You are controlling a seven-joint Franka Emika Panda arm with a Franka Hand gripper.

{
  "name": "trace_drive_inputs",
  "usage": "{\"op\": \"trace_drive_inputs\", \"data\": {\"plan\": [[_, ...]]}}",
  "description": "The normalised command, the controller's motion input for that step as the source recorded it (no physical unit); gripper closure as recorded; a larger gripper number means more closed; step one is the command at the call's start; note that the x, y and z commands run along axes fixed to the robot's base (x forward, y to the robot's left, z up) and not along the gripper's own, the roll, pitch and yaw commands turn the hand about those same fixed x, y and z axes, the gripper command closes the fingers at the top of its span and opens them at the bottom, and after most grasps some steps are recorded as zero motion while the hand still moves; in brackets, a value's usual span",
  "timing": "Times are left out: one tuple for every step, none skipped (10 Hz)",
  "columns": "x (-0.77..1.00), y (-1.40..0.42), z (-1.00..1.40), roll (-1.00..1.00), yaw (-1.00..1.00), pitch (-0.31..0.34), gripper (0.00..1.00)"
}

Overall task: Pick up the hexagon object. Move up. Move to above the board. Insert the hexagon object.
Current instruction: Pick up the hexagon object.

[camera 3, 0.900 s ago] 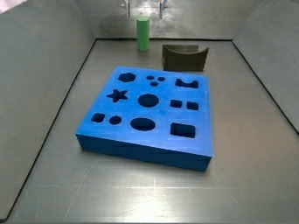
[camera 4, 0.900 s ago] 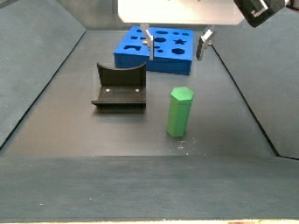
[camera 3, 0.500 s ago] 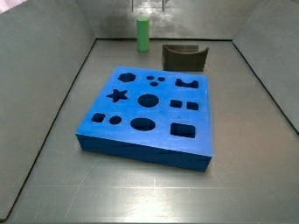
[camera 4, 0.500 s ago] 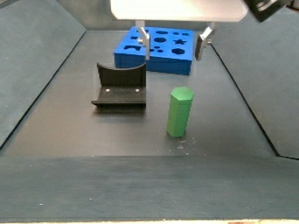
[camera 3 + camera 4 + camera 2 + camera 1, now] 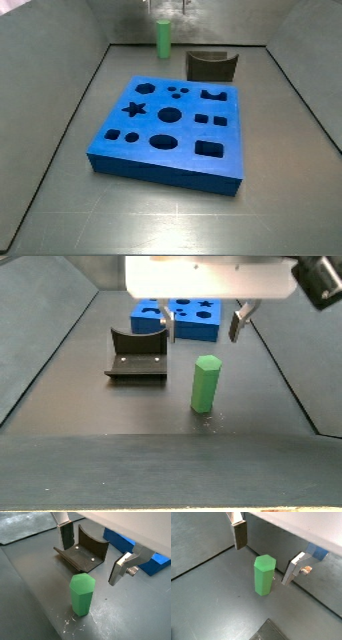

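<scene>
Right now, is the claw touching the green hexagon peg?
Apart. In both wrist views the open claw has its fingers above and either side of the upright green hexagon peg, with floor visible between.

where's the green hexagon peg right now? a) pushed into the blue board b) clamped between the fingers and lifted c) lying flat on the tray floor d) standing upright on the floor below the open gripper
d: the hexagon peg stands upright on the floor, with the gripper open above it and both fingers clear of it; the board lies beyond.
</scene>
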Motion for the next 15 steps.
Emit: {"op": "trace_drive_inputs", "data": {"plan": [[0.00, 0.03, -1.00, 0.01, 0.02, 0.000, 0.00], [0.00, 0.15, -1.00, 0.04, 0.07, 0.000, 0.00], [0.00, 0.00, -0.02, 0.00, 0.00, 0.000, 0.00], [0.17, 0.00, -0.84, 0.34, -0.20, -0.051, 0.00], [0.23, 0.00, -0.94, 0.45, -0.45, 0.000, 0.00], [0.30, 0.07, -1.00, 0.34, -0.45, 0.000, 0.00], [0.67, 0.41, -1.00, 0.00, -0.29, 0.014, 0.00], [0.65, 0.61, -1.00, 0.00, -0.16, 0.000, 0.00], [0.33, 0.12, -0.25, 0.00, 0.08, 0.151, 0.00], [0.00, 0.00, 0.00, 0.01, 0.00, 0.011, 0.00], [0.00, -0.13, -0.98, 0.14, 0.00, 0.000, 0.00], [0.01, -0.24, -1.00, 0.01, 0.00, 0.000, 0.00], [0.10, -0.20, -1.00, 0.01, 0.00, 0.000, 0.00], [0.00, 0.00, -0.06, 0.00, 0.00, -0.094, 0.00], [-0.05, 0.00, -0.19, 0.05, 0.00, -0.023, 0.00]]}}
